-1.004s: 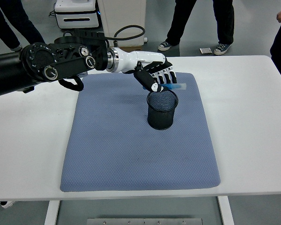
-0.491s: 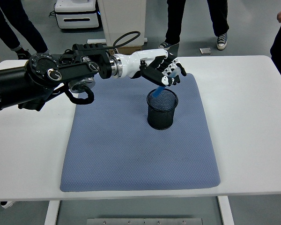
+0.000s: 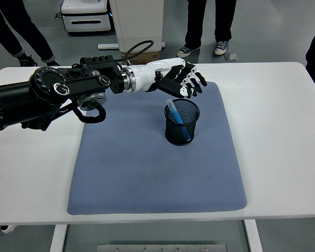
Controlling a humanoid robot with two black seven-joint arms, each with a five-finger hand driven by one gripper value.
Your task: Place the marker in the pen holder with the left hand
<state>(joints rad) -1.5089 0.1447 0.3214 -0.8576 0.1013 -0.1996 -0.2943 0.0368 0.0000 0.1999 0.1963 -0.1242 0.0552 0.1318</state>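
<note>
A blue marker (image 3: 176, 114) stands tilted inside the black mesh pen holder (image 3: 181, 125), its top end sticking out over the left rim. The holder stands upright on the blue mat (image 3: 147, 157). My left hand (image 3: 186, 84) hovers above and behind the holder, fingers spread and holding nothing. It is clear of the marker. The right arm is out of view.
The mat lies in the middle of the white table (image 3: 283, 131). People's legs (image 3: 205, 26) stand beyond the far edge, and a white machine (image 3: 86, 13) is on the floor at the back left.
The left hand held the marker over the holder, tipped it down, then let go. The marker now stands in the holder and the hand has lifted slightly with fingers opened.
</note>
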